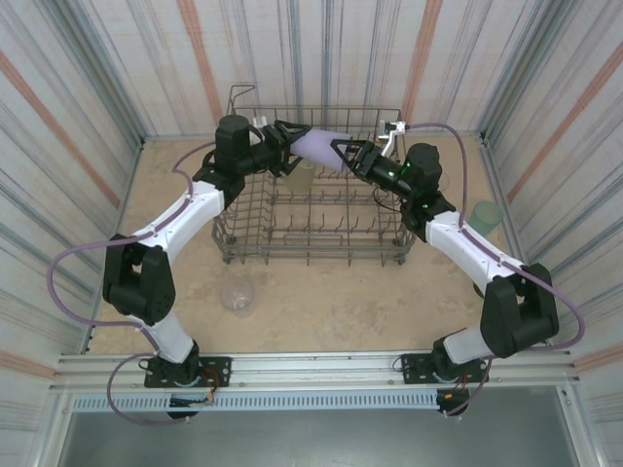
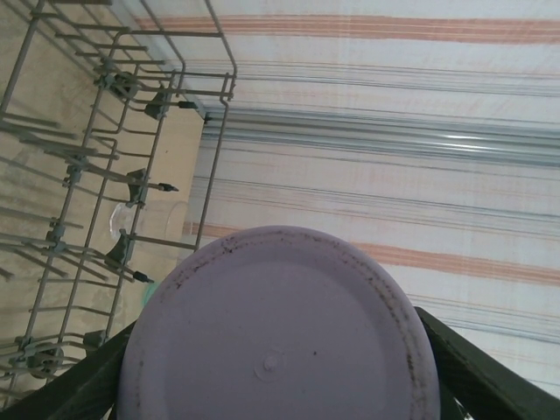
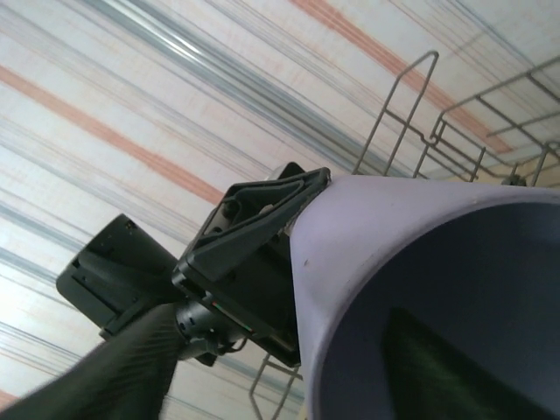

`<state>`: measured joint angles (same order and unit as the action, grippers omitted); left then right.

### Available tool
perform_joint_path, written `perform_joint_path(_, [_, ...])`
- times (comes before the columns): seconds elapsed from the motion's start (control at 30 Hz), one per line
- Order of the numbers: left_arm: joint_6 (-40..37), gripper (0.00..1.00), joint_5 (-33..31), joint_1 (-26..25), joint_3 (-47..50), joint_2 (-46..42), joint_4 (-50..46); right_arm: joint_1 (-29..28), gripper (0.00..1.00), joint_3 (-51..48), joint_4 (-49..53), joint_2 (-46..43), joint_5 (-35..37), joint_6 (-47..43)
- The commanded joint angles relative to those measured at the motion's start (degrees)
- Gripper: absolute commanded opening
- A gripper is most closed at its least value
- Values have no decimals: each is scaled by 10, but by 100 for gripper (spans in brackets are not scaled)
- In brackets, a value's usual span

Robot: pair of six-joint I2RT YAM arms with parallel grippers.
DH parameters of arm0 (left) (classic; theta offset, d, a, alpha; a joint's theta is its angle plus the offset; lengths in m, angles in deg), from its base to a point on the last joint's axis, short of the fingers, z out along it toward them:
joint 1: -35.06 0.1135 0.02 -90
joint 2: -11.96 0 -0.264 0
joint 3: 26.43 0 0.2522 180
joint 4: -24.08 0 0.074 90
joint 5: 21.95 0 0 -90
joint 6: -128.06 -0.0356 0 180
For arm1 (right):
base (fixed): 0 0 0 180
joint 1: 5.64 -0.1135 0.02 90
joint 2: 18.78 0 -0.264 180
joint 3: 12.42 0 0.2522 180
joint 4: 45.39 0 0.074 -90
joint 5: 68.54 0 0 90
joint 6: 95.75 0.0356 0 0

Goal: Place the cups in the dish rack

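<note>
The lavender cup (image 1: 316,146) is grasped at its base by the left end effector (image 1: 290,139) and held on its side above the back of the dish rack (image 1: 311,219). Its open mouth is met by the right end effector (image 1: 343,156), which is opening. The rack is set on a sandy worktop (image 1: 341,302) enclosed by grey-and-orange striped walls (image 1: 88,88). A pale cup (image 1: 302,177) is seen inside the rack, a clear cup (image 1: 237,292) in front of it and a green cup (image 1: 485,216) to its right.
</note>
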<state>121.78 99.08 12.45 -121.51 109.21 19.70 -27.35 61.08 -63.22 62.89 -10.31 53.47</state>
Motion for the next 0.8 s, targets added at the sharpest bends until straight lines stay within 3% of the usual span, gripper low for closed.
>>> perform_joint_path(0.0, [-44, 8, 1, 4, -44, 7, -21, 5, 84, 0, 54, -42, 17, -34])
perform_joint_path(0.13, [-77, 7, -7, 7, -75, 17, -53, 11, 100, -14, 95, -75, 27, -57])
perform_joint_path(0.33, [-158, 7, -10, 2, -171, 48, -143, 14, 99, -34, 212, -143, 56, -125])
perform_joint_path(0.77, [-393, 7, -94, -25, -402, 150, -351, 25, 99, -95, 382, -317, 164, -198])
